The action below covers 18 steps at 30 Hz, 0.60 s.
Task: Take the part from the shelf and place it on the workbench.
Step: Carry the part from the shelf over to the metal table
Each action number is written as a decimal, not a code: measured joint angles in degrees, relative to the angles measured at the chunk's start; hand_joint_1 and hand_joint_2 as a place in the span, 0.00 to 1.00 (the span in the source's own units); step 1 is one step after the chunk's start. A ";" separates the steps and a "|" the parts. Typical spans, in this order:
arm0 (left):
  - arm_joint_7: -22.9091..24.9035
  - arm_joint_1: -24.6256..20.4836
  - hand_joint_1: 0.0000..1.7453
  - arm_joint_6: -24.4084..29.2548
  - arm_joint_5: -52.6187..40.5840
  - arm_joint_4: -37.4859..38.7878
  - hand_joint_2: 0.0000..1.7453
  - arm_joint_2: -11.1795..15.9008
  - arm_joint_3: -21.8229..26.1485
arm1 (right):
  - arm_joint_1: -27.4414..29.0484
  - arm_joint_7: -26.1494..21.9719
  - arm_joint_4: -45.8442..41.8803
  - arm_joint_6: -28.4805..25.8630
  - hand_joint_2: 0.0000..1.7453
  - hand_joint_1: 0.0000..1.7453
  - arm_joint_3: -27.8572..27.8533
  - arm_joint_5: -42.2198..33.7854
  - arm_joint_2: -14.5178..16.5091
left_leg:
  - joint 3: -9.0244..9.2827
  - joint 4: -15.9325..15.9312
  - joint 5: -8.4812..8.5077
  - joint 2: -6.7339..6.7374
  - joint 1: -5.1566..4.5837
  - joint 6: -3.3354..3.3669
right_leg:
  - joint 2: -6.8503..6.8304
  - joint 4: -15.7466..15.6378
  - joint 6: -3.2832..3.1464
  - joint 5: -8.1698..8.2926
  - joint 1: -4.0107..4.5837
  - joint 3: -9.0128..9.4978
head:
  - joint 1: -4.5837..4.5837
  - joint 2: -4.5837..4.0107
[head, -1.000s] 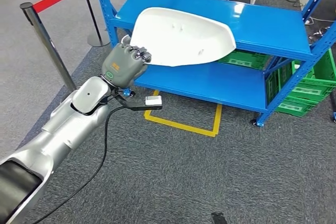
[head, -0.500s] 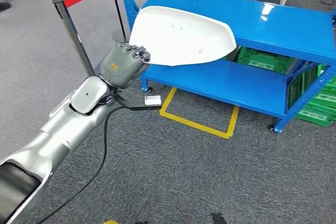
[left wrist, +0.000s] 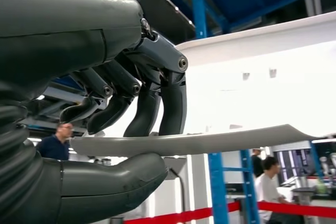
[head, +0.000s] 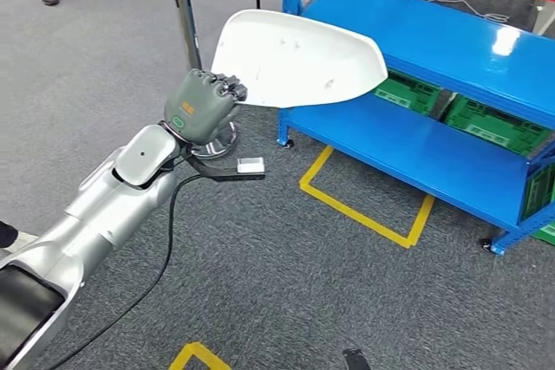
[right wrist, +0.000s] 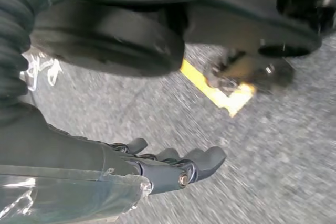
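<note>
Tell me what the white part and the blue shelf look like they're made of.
The part looks like thin moulded plastic, smooth and matt white: the left wrist view shows a slim, even edge pinched by the left hand's fingers. The shelf looks like painted sheet metal, glossy blue with a bright light reflection and perforated uprights. Neither is certain from looks alone.

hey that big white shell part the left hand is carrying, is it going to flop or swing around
Probably stiff: the white part juts far sideways from the left hand without visible sagging. It looks thin-walled, so likely light for its size. Held only at one edge between thumb and fingers, it may well swing or twist, since most of it overhangs the grip.
</note>
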 joint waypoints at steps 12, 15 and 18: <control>0.34 -0.06 1.00 0.05 -0.44 0.01 1.00 0.32 0.03 | 0.24 0.17 0.01 0.14 1.00 0.00 0.06 0.50 0.35 | -3.36 3.31 -0.83 -2.52 0.16 -2.83 | 2.78 -15.41 -2.03 8.07 -0.68 6.72 | -0.34 0.00; 0.37 -0.03 1.00 0.04 -0.45 0.01 1.00 0.33 -0.02 | 0.57 0.17 0.00 0.12 1.00 0.00 0.05 0.51 0.33 | -8.26 14.01 -5.83 0.10 0.17 -3.32 | 0.33 -15.44 -2.34 8.10 -0.47 6.66 | -0.67 0.00; 0.37 0.17 1.00 0.00 -0.46 0.01 1.00 0.34 -0.03 | 0.59 0.17 0.00 0.11 1.00 0.00 0.05 0.51 0.33 | -7.37 13.51 -4.15 0.67 0.24 -3.39 | -2.01 -15.43 -2.32 8.06 -0.45 6.65 | -0.70 0.00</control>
